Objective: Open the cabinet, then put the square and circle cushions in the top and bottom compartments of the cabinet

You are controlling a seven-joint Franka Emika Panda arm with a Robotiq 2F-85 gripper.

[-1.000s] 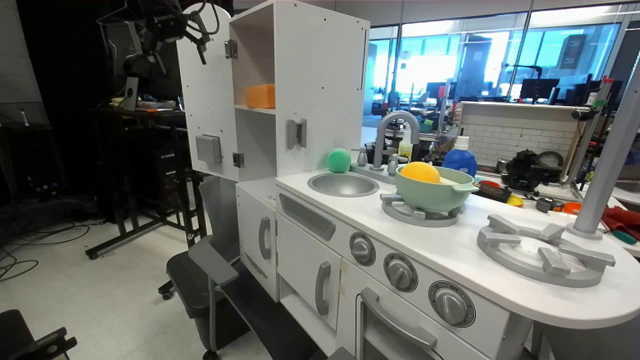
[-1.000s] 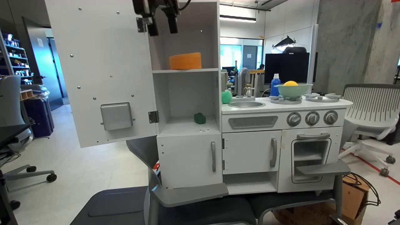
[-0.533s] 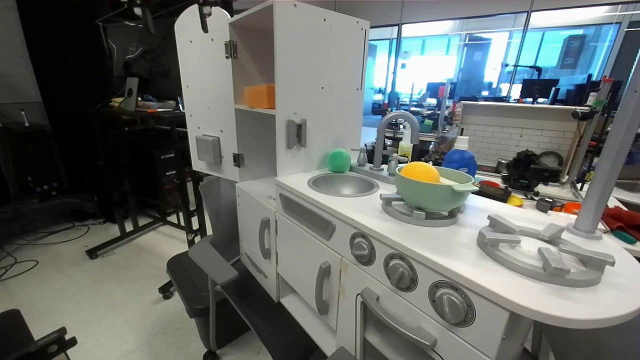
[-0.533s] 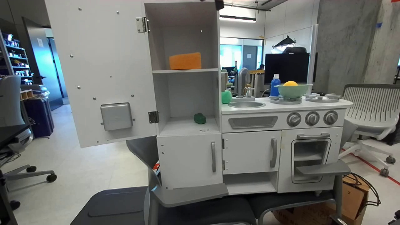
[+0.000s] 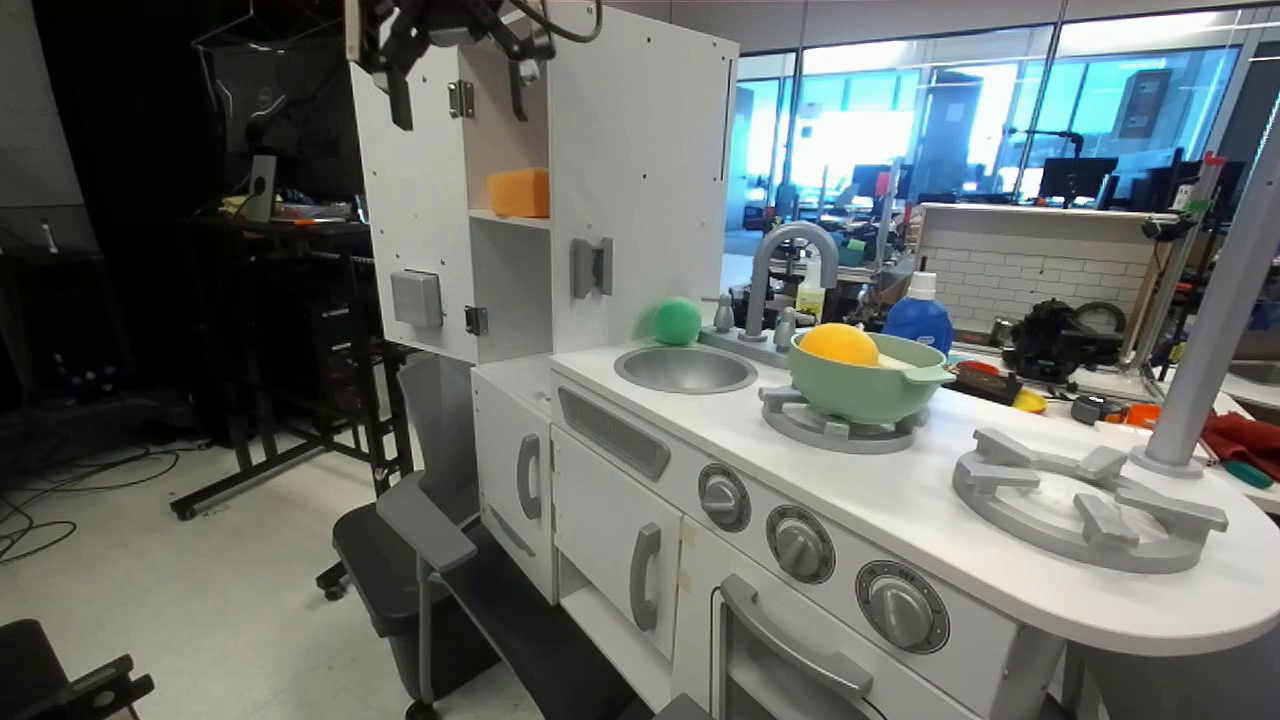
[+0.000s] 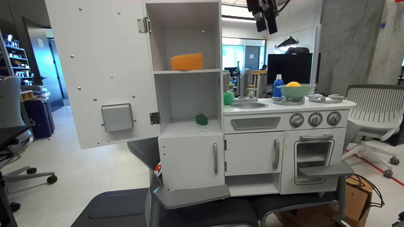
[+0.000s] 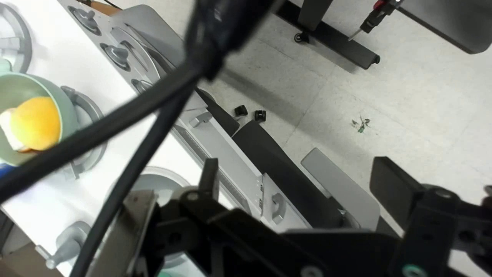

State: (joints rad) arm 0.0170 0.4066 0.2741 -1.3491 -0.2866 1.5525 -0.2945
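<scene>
Black hand [image 6: 266,27] — spread — had moved from in front of the cabinet [image 6: 219,104] to right of it in an exterior view. Top compartment [image 6: 186,39] held the orange cushion [image 6: 187,61]; bottom compartment [image 6: 192,94], a green lump [image 6: 201,119]; green bowl [image 5: 870,390], the yellow cushion [image 5: 840,344].

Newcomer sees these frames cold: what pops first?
Probably the orange square cushion, bright in the top compartment of the wide-open white cabinet. Next, the round yellow cushion in the pale green bowl on a burner. Then the dark gripper, open and empty, at the top of both exterior views.
</scene>
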